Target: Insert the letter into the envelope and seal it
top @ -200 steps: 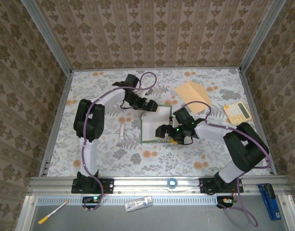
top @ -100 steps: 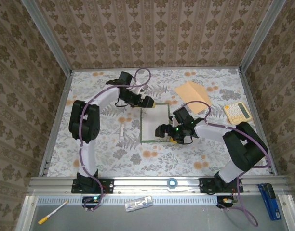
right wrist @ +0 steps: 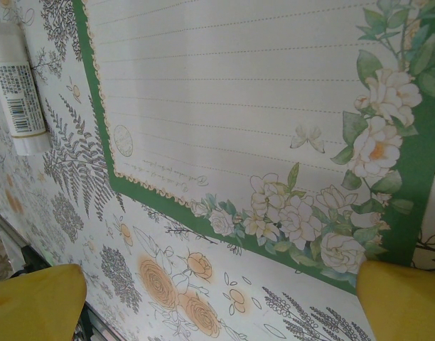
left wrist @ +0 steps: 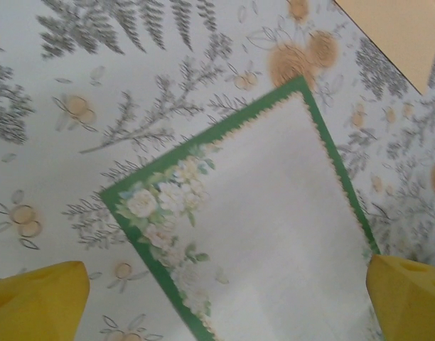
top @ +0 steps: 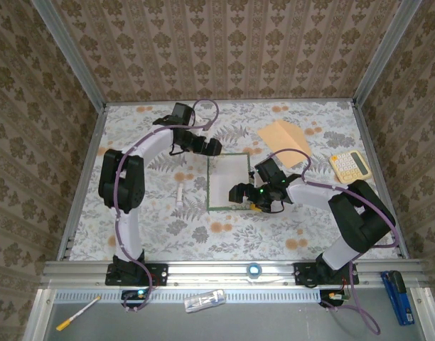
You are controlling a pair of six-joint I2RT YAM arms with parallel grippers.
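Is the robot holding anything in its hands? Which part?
Nothing is held. The left gripper and the right gripper are both open, each near a corner of the letter, which lies flat.

**Floral-covered table, four things lying on it**

The table point(top: 203, 268) is spread edge to edge with a pale tablecloth point(top: 310, 227) printed in grey ferns and orange blossoms. Taking the overhead view as the dial, with 12 at the far wall, the letter point(top: 228, 181) lies flat at the centre. Its ruled face is up, its green border is plain to see and its long sides run 12 to 6. The envelope point(top: 283, 142) lies at 2 o'clock, tilted and apart from the letter. A pale yellow calculator point(top: 350, 166) sits at 3 o'clock, near the table's edge. A small white tube point(top: 180, 195) lies at about 9 o'clock, near the letter but not touching it.
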